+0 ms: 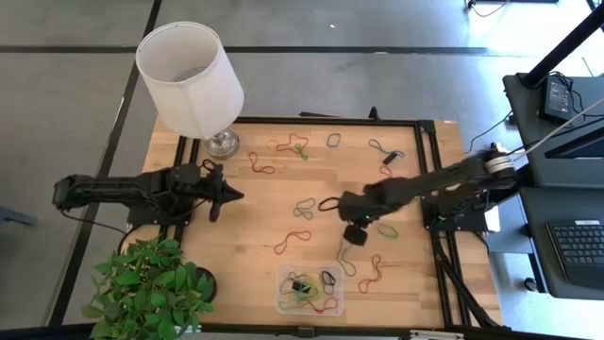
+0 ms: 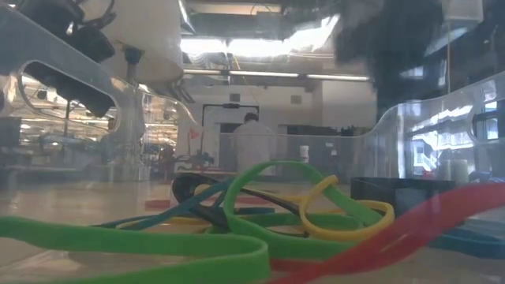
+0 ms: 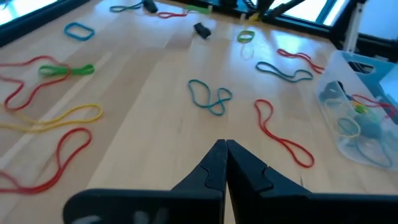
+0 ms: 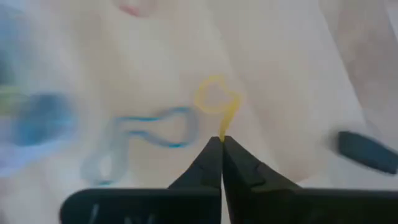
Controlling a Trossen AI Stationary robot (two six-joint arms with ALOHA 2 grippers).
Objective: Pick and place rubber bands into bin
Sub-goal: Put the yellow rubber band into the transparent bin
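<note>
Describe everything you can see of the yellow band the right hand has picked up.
The yellow rubber band is a thin, floppy loop, pinched at one end between the shut fingertips of the right hand. Beyond the tips it runs as a short doubled strand, then opens into a small rounded loop. It looks lifted off the wooden table, hanging free and touching only the fingers. Below it lies a blue band.

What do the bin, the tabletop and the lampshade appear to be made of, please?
The bin looks like clear, glossy plastic: the bands inside show through its walls. The tabletop seems to be pale wood with visible plank seams and a smooth finish. The lampshade looks like matte white fabric or paper; I cannot tell which.
</note>
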